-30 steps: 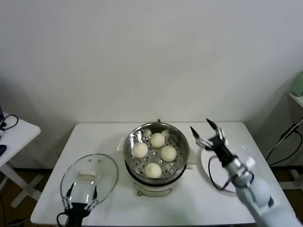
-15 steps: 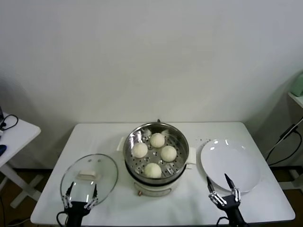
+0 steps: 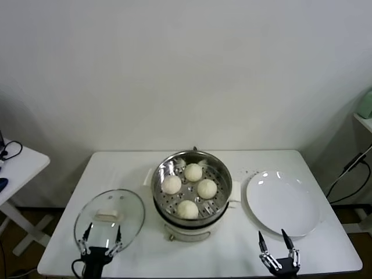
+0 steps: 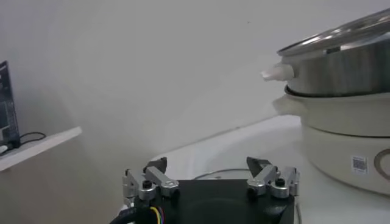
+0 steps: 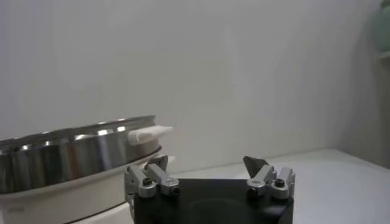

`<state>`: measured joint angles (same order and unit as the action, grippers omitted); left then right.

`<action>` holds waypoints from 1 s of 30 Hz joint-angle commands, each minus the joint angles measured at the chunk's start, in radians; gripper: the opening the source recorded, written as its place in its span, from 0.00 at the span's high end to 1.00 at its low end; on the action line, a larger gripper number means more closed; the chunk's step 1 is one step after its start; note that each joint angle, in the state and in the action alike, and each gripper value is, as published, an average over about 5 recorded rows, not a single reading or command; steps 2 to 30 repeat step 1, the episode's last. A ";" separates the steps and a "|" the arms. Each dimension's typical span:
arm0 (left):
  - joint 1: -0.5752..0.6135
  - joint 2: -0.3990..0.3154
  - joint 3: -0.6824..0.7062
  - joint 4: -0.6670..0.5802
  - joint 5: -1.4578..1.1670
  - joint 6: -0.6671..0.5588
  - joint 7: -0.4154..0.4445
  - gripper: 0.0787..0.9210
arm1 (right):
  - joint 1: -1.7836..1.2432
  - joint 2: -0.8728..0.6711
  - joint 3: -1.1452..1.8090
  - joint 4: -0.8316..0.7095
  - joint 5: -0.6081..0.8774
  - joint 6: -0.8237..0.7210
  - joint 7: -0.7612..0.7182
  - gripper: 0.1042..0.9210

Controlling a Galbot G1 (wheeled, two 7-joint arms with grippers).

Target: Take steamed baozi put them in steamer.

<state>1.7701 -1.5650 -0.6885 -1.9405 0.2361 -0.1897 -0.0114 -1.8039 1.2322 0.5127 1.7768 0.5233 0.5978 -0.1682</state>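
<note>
Steel gleamed from the steamer (image 3: 192,186), which sat on its white cooker base mid-bench with all four steamed baozi (image 3: 193,172) resting apart from one another on its perforated floor. The white plate (image 3: 283,202) to the robot's right was bare, so the loading looked finished and the step in hand read as parking the arms.

The right gripper (image 3: 279,257) hung low at the near edge of the bench, just in front of the plate, fingers spread wide and holding nothing. The left gripper (image 3: 100,248) sat at the near edge too, by the glass lid (image 3: 109,215), its fingers likewise apart and empty. To do this step well, each arm would best keep clear of the plate rim and the lid.

Only the head view looked down into the basket and showed the buns. The right wrist view saw only the steamer's shiny wall and a side handle (image 5: 149,133) from the side, with the fingertips (image 5: 159,163) plainly parted. The left wrist view gave the same low look at the cooker base (image 4: 347,146) and that gripper's open fingers (image 4: 157,167).
</note>
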 commanded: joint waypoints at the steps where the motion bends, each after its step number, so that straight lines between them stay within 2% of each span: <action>1: -0.001 -0.001 0.000 0.004 0.000 -0.001 0.003 0.12 | -0.032 0.027 0.010 0.001 -0.007 0.024 0.003 0.12; 30: -0.001 -0.001 0.000 0.004 0.000 -0.001 0.003 0.12 | -0.032 0.027 0.010 0.001 -0.007 0.024 0.003 0.12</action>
